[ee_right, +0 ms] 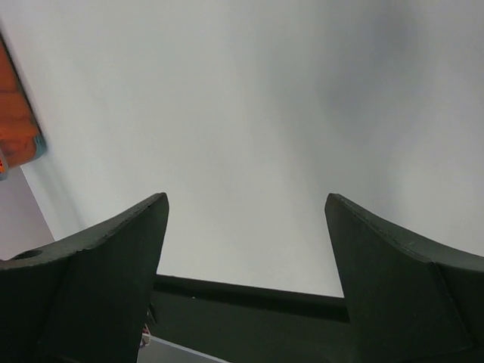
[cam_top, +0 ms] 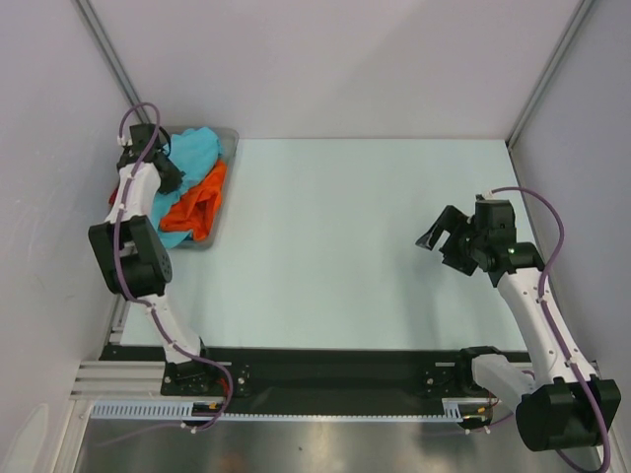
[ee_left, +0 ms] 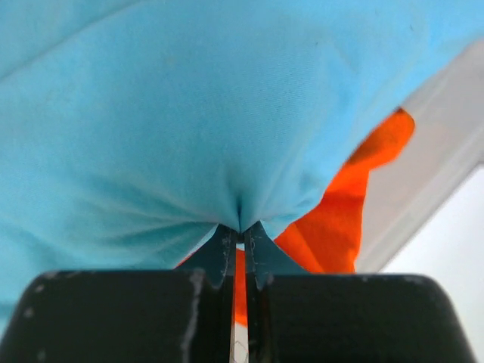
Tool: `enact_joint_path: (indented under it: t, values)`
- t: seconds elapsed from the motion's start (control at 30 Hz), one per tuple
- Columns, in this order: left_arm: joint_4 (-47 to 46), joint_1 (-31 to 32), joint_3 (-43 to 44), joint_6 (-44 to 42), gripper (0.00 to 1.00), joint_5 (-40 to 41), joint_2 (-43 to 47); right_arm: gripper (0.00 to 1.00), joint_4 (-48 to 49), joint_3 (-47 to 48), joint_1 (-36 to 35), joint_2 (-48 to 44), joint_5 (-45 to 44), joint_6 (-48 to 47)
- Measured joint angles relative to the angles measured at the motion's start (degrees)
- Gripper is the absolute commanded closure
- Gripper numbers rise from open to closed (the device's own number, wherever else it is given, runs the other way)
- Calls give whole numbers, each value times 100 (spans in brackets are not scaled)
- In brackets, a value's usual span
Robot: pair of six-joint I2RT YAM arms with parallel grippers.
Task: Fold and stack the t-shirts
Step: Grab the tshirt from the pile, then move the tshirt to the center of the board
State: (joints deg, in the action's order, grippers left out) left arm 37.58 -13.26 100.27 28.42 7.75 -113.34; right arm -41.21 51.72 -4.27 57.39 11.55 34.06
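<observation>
Item: turquoise t-shirt [cam_top: 195, 150], heaped in the grey tray [cam_top: 231, 140] atop the orange t-shirt [cam_top: 197, 209]; left tool [ee_left: 240, 233] closed tight on a small pucker of its cloth. Right tool [cam_top: 446, 239]: jaws wide, empty, over the worktop [cam_top: 325, 227] well right of the tray. Risks: so thin a pinch may slip under the shirt's weight on lifting; the orange t-shirt, lying against it, may drag out of the tray too.

The turquoise t-shirt [ee_left: 189, 113] is soft, matt cloth with fine creases, and the orange t-shirt [ee_left: 333, 227] is the same. The tray [ee_left: 435, 166] looks like smooth grey plastic. The counter [cam_top: 345, 246] is pale and matt. The left fingers [ee_left: 113, 318] and right fingers [ee_right: 106, 265] are matt black plastic.
</observation>
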Motion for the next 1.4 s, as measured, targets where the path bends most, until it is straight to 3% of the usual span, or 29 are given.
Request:
enact_joint_path:
  t: [0.17,0.3,0.6,0.9,1.03,1.2,1.23,1.27,1.33,1.37,1.4]
  values:
    - [-302,157,-1093,168,100,-354,1043,10,192,-42,-153,-20,70,4]
    - [-308,326,-1220,212,100,-402,1725,10,247,-94,-365,-127,94,24]
    - [-234,350,157,201,100,-662,2009,11,251,-96,-540,-398,96,31]
    - [-310,474,2570,192,100,-1655,1878,11,234,-120,-750,-382,37,-13]
    - [-459,1049,3213,114,100,-1891,2050,11,247,-120,-815,-234,33,-22]
    - [-634,2452,2048,7,100,-1982,2931,14,251,-118,-837,-133,42,-13]
    - [-662,2835,1637,-46,96,-1991,3115,15,249,-118,-837,-129,50,-9]
    - [-791,3195,1104,-74,71,-1978,3294,16,251,-118,-837,-129,76,2]
    - [-903,3648,44,-144,48,-2048,3635,16,249,-120,-837,-129,122,28]
    - [-1036,3792,-592,-160,6,-2074,3786,14,249,-120,-837,-129,151,42]
    - [-1217,3864,-1316,-203,0,-2096,3974,4,251,-122,-839,-129,181,44]
